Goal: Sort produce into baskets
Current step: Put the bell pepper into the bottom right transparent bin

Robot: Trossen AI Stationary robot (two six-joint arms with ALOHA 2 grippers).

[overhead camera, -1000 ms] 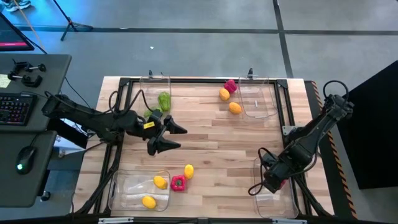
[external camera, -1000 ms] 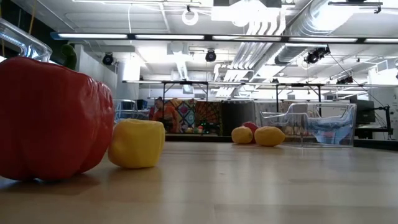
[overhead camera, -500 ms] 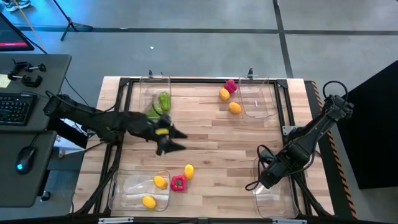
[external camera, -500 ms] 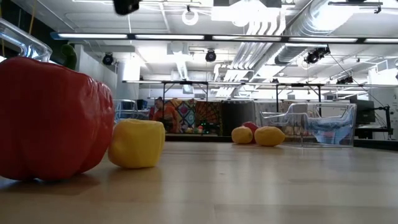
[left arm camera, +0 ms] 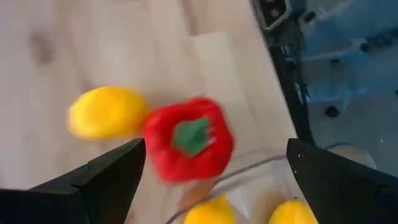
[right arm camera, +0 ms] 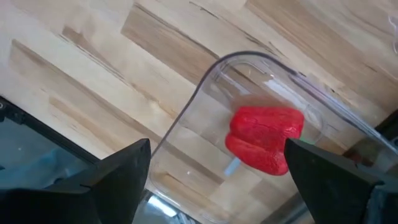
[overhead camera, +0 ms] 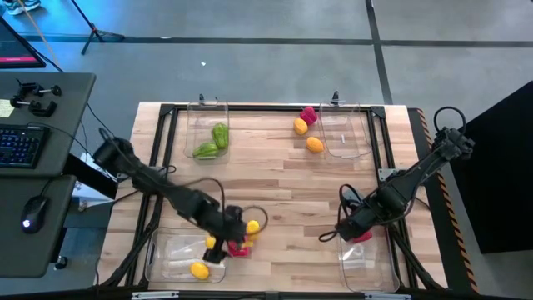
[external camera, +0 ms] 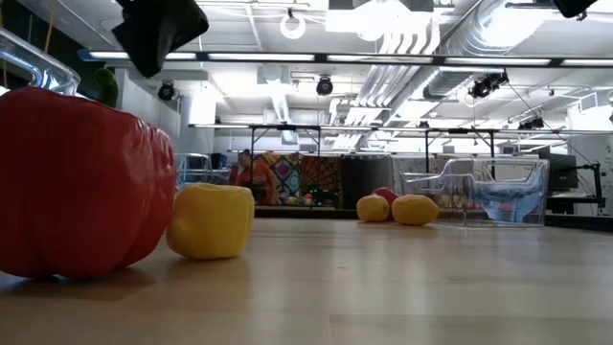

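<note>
Across the bench (overhead camera: 283,179), three baskets hold some produce; five pieces remain loose. Left fingers (left arm camera: 118,180) spread above red pepper (left arm camera: 189,140); right fingers (right arm camera: 124,171) spread over another, binned.

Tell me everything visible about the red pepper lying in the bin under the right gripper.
The red pepper is a glossy, lobed piece that looks like plastic, with a bit of green stem showing. It lies on its side on the floor of the clear bin at the table's front right corner, near the bin's rounded end. Nothing else shares the bin. The right gripper hangs above it, open, not touching it.
</note>
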